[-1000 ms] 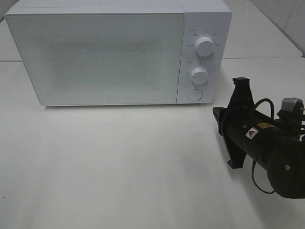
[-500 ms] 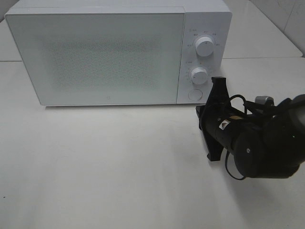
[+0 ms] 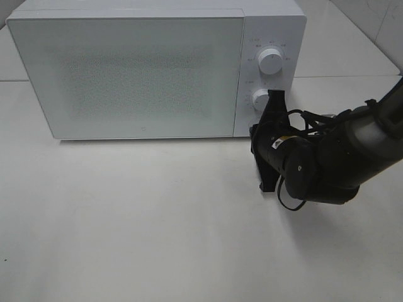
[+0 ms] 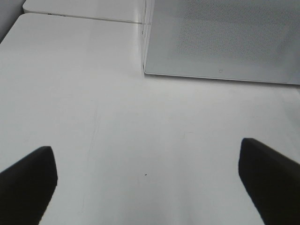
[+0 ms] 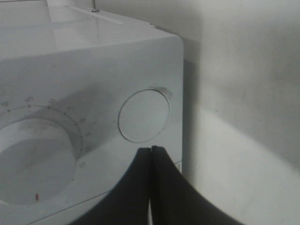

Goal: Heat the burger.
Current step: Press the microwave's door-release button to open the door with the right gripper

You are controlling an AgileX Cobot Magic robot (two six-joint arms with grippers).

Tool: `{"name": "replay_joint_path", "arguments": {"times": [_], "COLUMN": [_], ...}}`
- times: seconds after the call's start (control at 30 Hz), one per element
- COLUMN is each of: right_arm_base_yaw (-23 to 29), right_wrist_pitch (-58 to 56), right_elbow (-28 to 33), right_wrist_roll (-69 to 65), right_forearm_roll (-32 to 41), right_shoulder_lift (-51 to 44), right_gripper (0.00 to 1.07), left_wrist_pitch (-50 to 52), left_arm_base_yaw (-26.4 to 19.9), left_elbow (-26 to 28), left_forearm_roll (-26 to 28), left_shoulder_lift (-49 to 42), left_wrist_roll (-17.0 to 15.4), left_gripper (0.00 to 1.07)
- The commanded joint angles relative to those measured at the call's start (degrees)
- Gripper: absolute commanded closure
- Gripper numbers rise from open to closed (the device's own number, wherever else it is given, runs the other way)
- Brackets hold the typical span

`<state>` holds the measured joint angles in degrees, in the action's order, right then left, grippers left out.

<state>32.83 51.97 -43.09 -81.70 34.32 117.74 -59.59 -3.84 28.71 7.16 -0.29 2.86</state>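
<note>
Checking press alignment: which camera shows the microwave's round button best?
Right wrist: the button is large and unblocked, just beyond the shut right gripper. In the high view that gripper blocks it; left wrist shows only the door.

Got a microwave (image 3: 157, 69) at the back of the counter (image 3: 126, 239), upper knob (image 3: 270, 60) over lower knob (image 3: 262, 99) on its right side, round button (image 5: 143, 116) below those. Got the right arm (image 3: 340, 157) in front of that panel, jaws right up by the button.
</note>
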Motion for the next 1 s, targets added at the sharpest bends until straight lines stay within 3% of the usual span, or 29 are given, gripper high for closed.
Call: {"name": "replay_joint_path", "arguments": {"times": [0.03, 1.0], "right_arm_base_yaw": [-0.8, -2.12], "right_wrist_pitch": [-0.63, 2.75], "right_elbow": [-2.69, -5.84], "right_wrist_roll": [2.06, 4.7], "right_forearm_roll": [-0.23, 3.5], "right_shoulder_lift": [1.2, 5.1], "right_gripper": [1.07, 1.07], "left_wrist_pitch": [0.29, 0.29], "left_arm_base_yaw": [-0.23, -0.23], "left_elbow": [-0.34, -0.34], "left_forearm_roll": [0.57, 0.57], "left_shoulder_lift": [-1.15, -1.15], "left_wrist_roll": [-0.4, -0.4], "left_gripper": [0.09, 0.09]}}
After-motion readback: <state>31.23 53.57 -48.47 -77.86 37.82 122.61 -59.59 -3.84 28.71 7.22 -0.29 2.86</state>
